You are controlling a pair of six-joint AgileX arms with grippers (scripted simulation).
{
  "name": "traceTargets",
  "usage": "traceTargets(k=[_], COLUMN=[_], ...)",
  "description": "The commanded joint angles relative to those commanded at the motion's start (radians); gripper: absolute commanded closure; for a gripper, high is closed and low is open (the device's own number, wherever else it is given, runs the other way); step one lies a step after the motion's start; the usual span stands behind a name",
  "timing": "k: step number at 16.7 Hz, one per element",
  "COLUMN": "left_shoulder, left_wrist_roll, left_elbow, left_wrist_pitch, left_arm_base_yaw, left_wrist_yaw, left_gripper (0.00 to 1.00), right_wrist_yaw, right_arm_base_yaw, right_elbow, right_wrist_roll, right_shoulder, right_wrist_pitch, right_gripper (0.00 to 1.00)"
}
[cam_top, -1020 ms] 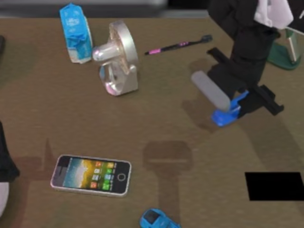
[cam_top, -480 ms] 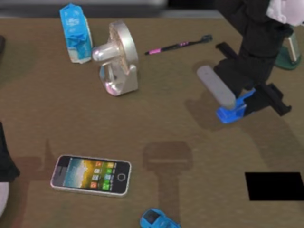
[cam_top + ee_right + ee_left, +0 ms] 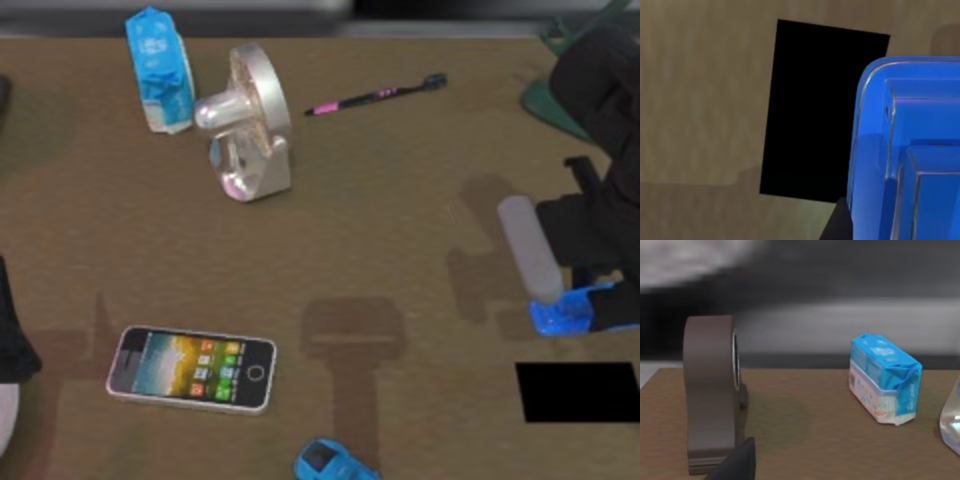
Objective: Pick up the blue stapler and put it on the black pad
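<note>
On the brown table (image 3: pixel 400 240), the right gripper (image 3: pixel 600 300) holds one blue stapler (image 3: pixel 562 312) clamped, just off one black pad (image 3: pixel 577 391). Only the right wrist view shows the stapler's moulded body overlapping the pad's edge. The left arm (image 3: pixel 10 350) stays parked left.

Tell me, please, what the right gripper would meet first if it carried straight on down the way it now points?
Probably the black pad: the right wrist view looks down on it past the held blue stapler, though the right gripper appears just short of it from above.
</note>
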Motion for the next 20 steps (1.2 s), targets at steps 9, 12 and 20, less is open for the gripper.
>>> traceTargets(k=[9,12,20], left_shoulder=[0.000,0.000,0.000], left_wrist_roll=[0.000,0.000,0.000], left_elbow=[0.000,0.000,0.000], left_wrist_pitch=[0.000,0.000,0.000], left_arm_base_yaw=[0.000,0.000,0.000], left_wrist_yaw=[0.000,0.000,0.000], left_gripper=[0.00,0.00,0.00], right_wrist_yaw=[-0.002,-0.002,-0.002], right_arm_base_yaw=[-0.009,-0.011,-0.013], right_elbow=[-0.124,-0.170,-0.386], right_wrist_roll=[0.097,0.099,0.099], right_shoulder=[-0.107,-0.086,0.029], right_wrist_pitch=[0.028,0.098,0.434], right_gripper=[1.00,1.00,1.00])
